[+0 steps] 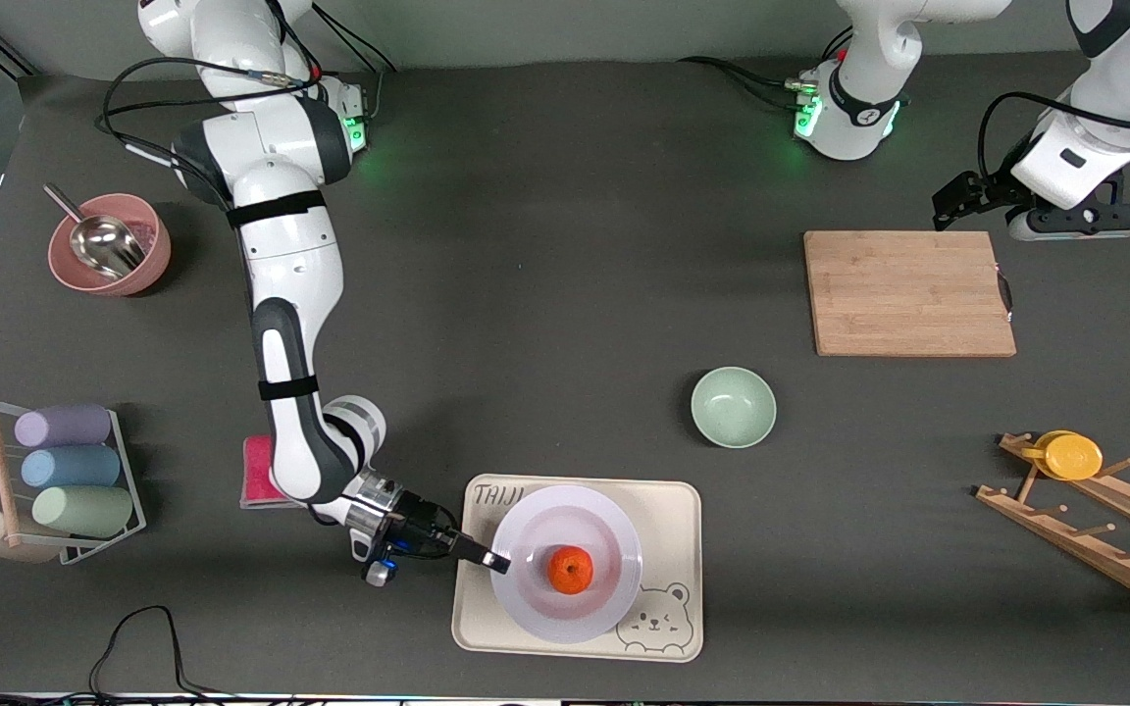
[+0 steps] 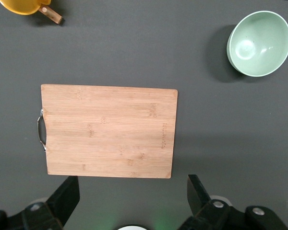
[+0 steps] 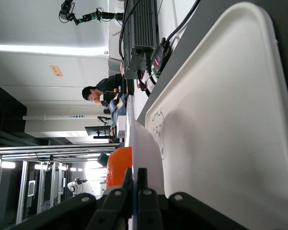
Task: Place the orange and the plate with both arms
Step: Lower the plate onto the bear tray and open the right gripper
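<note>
A: Where do we stand?

B: I see the orange [image 1: 570, 570] in the plate [image 1: 604, 529], and the plate just above the bear tray [image 1: 673, 500]. My right gripper [image 1: 498, 562] pinches the plate's rim at nine o'clock, fingers together on it.

A: And the left?

B: My left gripper [image 2: 129, 203] waits, fingers apart, over the table beside the board [image 2: 108, 130]. I judge only the lowering and release are left.

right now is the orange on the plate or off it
On it: the orange sits in the middle of the plate, whose rim the right gripper pinches over the bear tray.
</note>
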Tool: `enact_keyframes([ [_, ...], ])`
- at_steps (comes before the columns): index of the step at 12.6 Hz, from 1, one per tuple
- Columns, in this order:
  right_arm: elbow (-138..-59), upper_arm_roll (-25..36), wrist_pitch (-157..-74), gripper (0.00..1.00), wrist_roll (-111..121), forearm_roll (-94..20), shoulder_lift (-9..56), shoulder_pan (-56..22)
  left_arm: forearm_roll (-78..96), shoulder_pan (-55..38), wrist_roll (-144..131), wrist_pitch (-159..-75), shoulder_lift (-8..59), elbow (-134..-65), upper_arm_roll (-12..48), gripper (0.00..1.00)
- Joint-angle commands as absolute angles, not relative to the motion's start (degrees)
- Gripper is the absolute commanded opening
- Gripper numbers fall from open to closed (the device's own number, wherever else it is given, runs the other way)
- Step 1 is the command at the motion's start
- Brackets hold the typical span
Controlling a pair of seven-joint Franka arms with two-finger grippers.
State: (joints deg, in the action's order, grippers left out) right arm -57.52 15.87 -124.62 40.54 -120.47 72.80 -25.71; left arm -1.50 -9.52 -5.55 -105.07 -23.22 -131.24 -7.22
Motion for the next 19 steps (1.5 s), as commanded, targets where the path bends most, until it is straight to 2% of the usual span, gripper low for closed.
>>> enact_keyframes([
  [1,-54.14,13.80,-125.33,0.00,45.34,-122.43,75.76,-24.43,-5.61,-9.49,-8.17,-101.17,-23.38,-128.51,-6.06,1.00],
  [5,-54.14,13.80,-125.51,0.00,46.75,-122.43,76.03,-24.43,-5.01,-8.88,-7.47,-97.91,-22.94,-121.04,-10.71,1.00],
  [6,-54.14,13.80,-125.51,0.17,48.24,-122.43,75.94,-24.43,-4.92,-8.88,-7.38,-97.65,-22.16,-119.63,-11.24,1.00],
  [7,-54.23,13.80,-125.51,0.21,48.69,-122.43,75.94,-24.43,-4.83,-8.88,-7.30,-97.12,-21.37,-118.05,-11.42,1.00],
  [8,-54.23,13.80,-125.51,0.29,48.69,-122.43,75.94,-24.43,-4.92,-8.88,-7.21,-95.73,-21.01,-117.17,-11.60,1.00],
  [10,-54.23,13.89,-125.42,0.37,48.60,-122.34,75.85,-24.08,-5.10,-8.88,-7.29,-95.01,-21.09,-117.07,-11.51,1.00],
  [11,-54.23,13.80,-125.42,0.58,48.60,-122.34,75.68,-24.08,-5.18,-8.88,-7.12,-94.84,-21.09,-117.07,-11.51,1.00],
  [12,-54.32,13.89,-125.42,1.00,48.60,-122.34,75.50,-24.08,-5.19,-8.88,-7.03,-93.96,-21.09,-116.37,-11.51,1.00],
  [16,-54.84,14.24,-125.42,1.00,47.64,-121.21,73.05,-23.20,-5.01,-8.79,-4.41,-93.25,-20.48,-115.67,-11.77,1.00],
  [19,-56.67,14.33,-125.42,1.00,46.06,-116.12,69.27,-22.33,-4.75,-8.79,-1.76,-92.11,-19.87,-115.22,-13.36,1.00],
])
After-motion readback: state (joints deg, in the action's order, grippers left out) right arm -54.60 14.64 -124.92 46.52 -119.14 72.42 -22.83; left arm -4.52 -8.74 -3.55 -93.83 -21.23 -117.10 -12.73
